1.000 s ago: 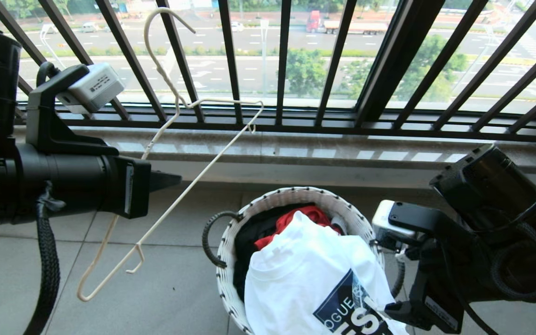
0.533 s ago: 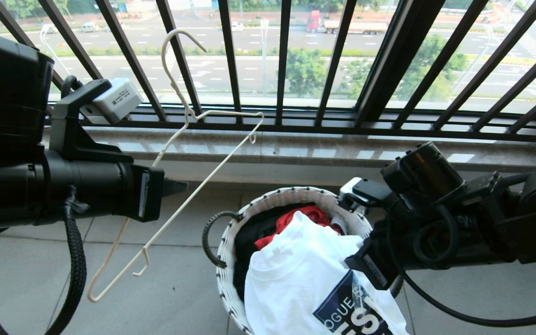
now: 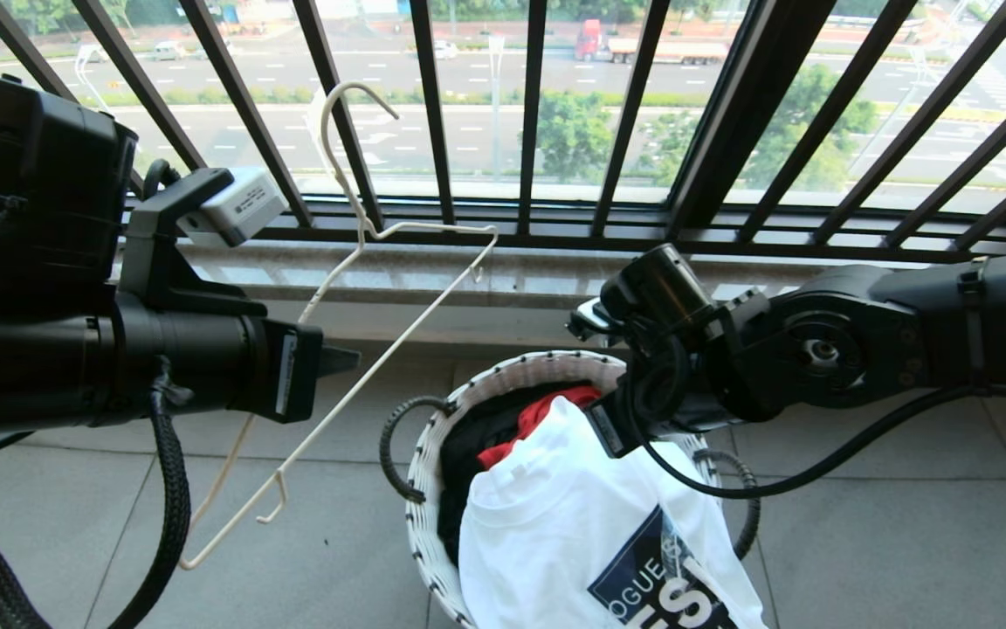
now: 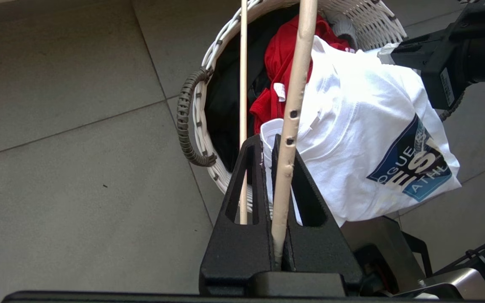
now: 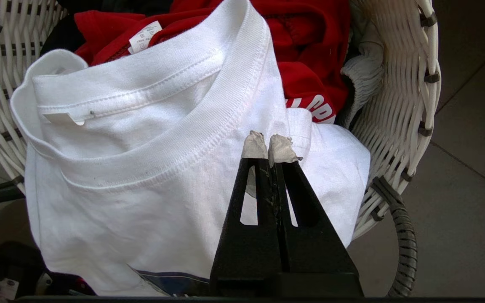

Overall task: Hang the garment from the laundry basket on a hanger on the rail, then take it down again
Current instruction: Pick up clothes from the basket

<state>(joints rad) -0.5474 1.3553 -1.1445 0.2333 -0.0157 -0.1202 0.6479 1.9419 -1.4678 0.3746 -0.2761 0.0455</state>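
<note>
My right gripper has its fingers pressed together over the T-shirt, tips at the collar, shirt heaped in the basket. My left gripper fingers pinch the hanger, held beside the basket.

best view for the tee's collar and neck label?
Right wrist view: the white T-shirt fills the picture, its ribbed collar and neck label plain, with the right gripper shut just above the cloth. The left wrist view shows the collar partly behind the hanger. The head view shows mainly the chest logo.
</note>
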